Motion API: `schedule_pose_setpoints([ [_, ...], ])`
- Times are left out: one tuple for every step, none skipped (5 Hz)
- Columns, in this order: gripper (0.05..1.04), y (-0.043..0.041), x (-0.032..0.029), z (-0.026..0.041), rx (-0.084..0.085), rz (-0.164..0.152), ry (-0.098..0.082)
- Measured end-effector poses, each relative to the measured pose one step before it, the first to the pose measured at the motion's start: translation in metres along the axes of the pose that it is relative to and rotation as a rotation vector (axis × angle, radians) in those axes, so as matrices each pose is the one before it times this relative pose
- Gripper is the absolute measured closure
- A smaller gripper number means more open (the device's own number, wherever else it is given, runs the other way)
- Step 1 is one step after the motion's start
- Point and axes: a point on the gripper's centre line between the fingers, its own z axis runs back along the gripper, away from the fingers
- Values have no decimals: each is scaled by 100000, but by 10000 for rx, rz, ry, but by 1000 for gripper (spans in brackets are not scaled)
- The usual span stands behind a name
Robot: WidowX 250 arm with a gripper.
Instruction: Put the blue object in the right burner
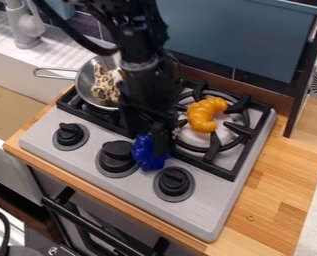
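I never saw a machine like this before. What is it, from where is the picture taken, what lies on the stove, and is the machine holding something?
The machine is a black robot arm. A fixed camera looks down at a slant, and the arm enters from the top edge. Below it is a grey metal stove with three black knobs. On its left side stands a round metal pan with a brown-spotted thing inside. On the right burner lies an orange, crescent-shaped thing. The arm's hand is at a bright blue, lumpy object; whether it grips it, I cannot tell.
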Motion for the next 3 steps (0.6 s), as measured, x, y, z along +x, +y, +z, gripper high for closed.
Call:
schedule_pose_setpoints([
  [393,-447,-247,-19,-183,-137,224],
  [600,-237,-62,282,-337,-13,82],
  [585,59,-16,114,-61,-11,10],
])
